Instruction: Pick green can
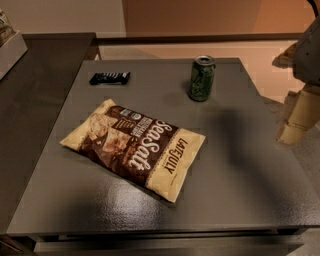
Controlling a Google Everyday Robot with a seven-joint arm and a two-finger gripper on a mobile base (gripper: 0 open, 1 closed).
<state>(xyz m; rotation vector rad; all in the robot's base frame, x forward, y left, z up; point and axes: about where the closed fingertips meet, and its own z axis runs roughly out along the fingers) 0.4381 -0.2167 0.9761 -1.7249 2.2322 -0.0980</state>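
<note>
Dark grey table (240, 165) (glossy near the front) beside a darker counter (35, 100), peach wall (200, 15) behind

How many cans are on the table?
1. The green can stands upright near the table's far edge, right of the candy bar. The end effector hangs at the picture's right edge, apart from it. No others show.

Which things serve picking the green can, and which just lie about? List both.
Job:
- green can, upright at the far side of the table
- gripper, beyond the right edge

Lying about:
- chip bag
- candy bar wrapper
</note>
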